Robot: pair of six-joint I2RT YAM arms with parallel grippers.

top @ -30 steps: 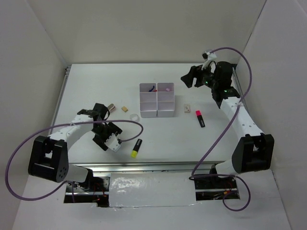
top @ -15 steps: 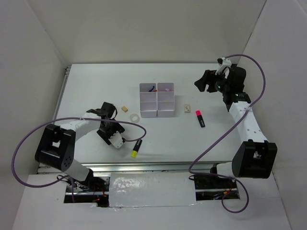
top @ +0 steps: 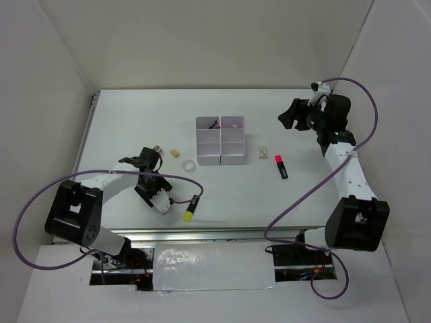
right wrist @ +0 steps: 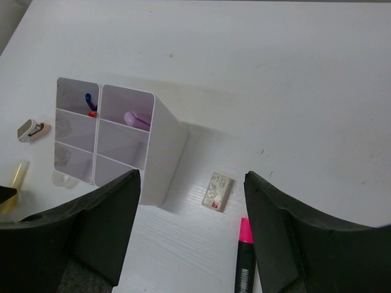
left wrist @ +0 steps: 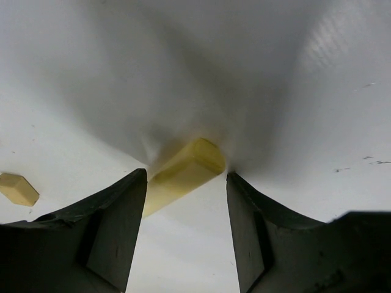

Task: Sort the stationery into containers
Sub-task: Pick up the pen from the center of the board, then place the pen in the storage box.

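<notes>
Table (top: 135, 114) carried the white containers (top: 220, 142) at mid-far. Right fingers (right wrist: 104, 238) hung apart and empty above the far right. Left fingers (left wrist: 116, 232) stood apart either side of the pale yellow stick (left wrist: 183, 172), which lay flat on the table. Likely grasp step; next calls for closing on the stick, then lifting it to a compartment.

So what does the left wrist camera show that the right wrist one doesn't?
Only the left wrist view: the pale yellow stick close up, lying between the two fingers of the left claw. Only the right wrist view: the white containers with a lilac tube inside, a pink highlighter, and the open, empty right claw. Both: the white table, and that same stick, small at the right view's left edge.
</notes>
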